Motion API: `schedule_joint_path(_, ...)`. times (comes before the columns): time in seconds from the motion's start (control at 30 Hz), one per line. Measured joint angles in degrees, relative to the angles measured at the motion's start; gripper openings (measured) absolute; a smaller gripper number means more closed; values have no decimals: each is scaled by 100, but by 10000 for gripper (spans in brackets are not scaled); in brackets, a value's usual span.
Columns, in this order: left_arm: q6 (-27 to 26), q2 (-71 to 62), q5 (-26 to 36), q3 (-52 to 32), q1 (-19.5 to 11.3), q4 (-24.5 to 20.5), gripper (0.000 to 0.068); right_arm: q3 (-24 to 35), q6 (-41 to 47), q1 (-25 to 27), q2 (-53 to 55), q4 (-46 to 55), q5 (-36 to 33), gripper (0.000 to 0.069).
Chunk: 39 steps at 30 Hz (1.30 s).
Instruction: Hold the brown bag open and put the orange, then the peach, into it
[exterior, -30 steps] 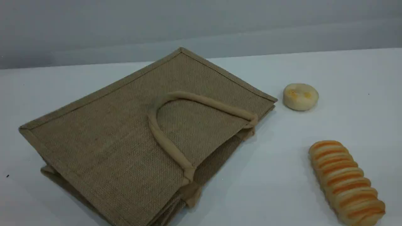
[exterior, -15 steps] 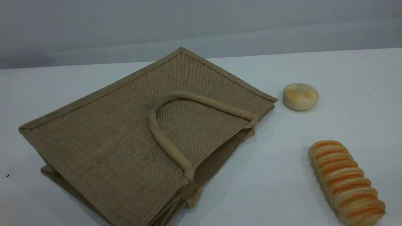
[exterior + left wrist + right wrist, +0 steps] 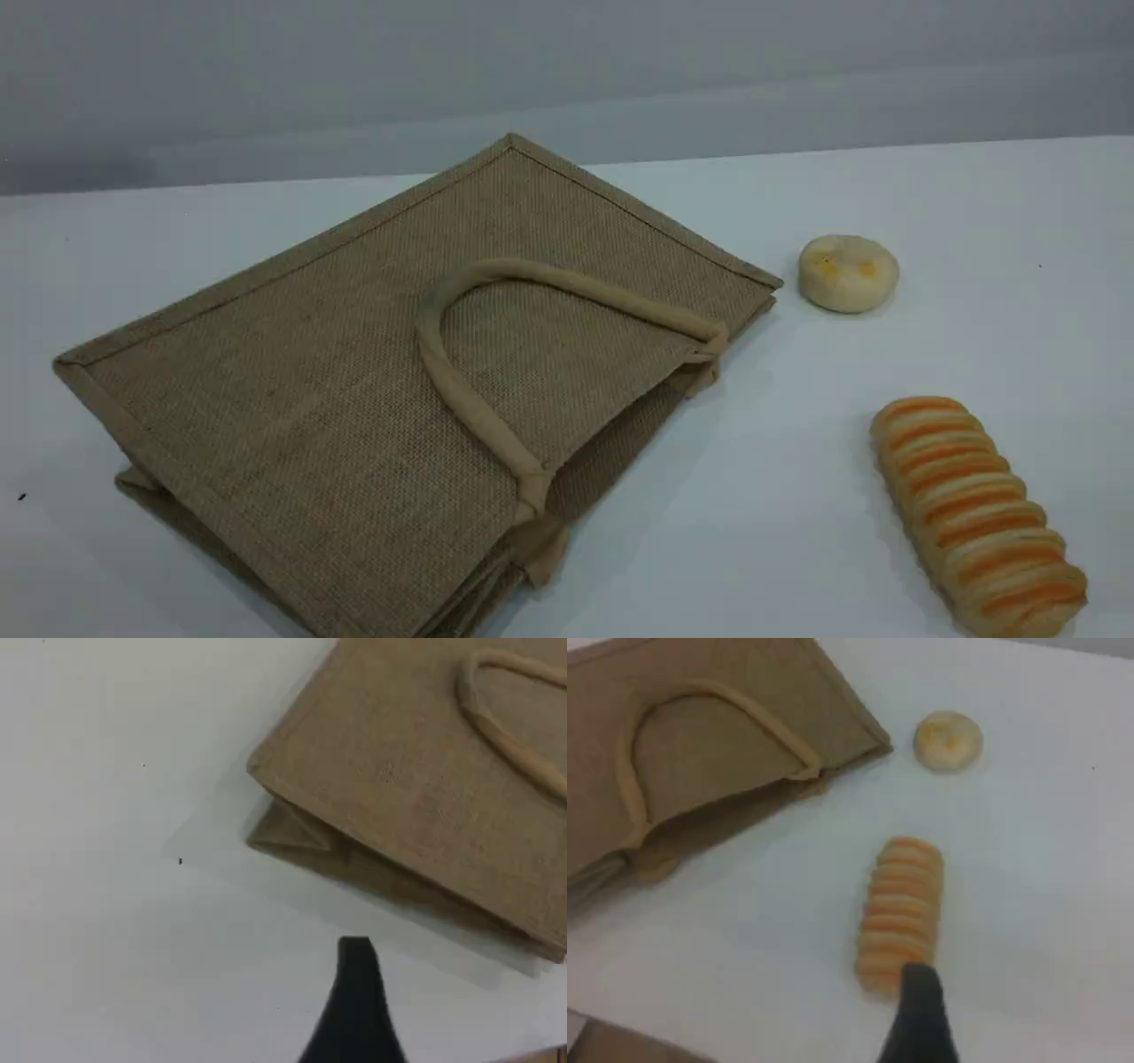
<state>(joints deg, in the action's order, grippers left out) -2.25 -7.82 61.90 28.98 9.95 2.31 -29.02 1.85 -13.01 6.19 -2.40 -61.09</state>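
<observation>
The brown bag (image 3: 310,399) lies flat and folded on the white table, one beige handle (image 3: 469,408) resting on its upper face. Neither arm shows in the scene view. In the left wrist view the bag (image 3: 416,797) fills the upper right, and one dark fingertip (image 3: 356,948) of my left gripper hangs over bare table beside the bag's corner, touching nothing. In the right wrist view the bag (image 3: 700,753) is at the upper left, and my right gripper's fingertip (image 3: 920,979) sits just in front of the bread roll, holding nothing. The orange and the peach are out of view.
A pale round flat pastry (image 3: 848,273) (image 3: 948,741) lies right of the bag. A long orange-striped bread roll (image 3: 974,509) (image 3: 899,908) lies at the front right. The grey wall (image 3: 567,80) rises behind the table's far edge.
</observation>
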Motion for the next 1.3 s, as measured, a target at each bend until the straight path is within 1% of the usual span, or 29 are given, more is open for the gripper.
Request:
schedule_joint_path(0.17,127,0,-6,-6,0,-99,510,0,0,0,0,0,0,485)
schedule_joint_path(0.67,127,0,-5,-11,0,-88,510,0,0,7,-7,0,10,485)
schedule_joint_path(0.77,127,0,-5,-11,0,-88,510,0,0,295,-13,-86,10,485)
schedule_joint_path(0.93,127,0,-5,-11,-11,-86,510,0,0,1151,-74,-100,10,485)
schedule_joint_path(1.0,127,0,-5,-11,-11,-86,510,0,0,1363,-211,-94,6,485)
schedule_joint_path(1.13,127,0,-5,-11,-11,-86,510,0,0,1539,-587,-86,6,485)
schedule_joint_path(1.23,127,0,-5,-11,-201,-81,510,0,0,1539,-631,-84,6,485)
schedule_joint_path(1.3,127,0,-5,-11,-393,-81,510,0,0,1539,-626,-84,6,485)
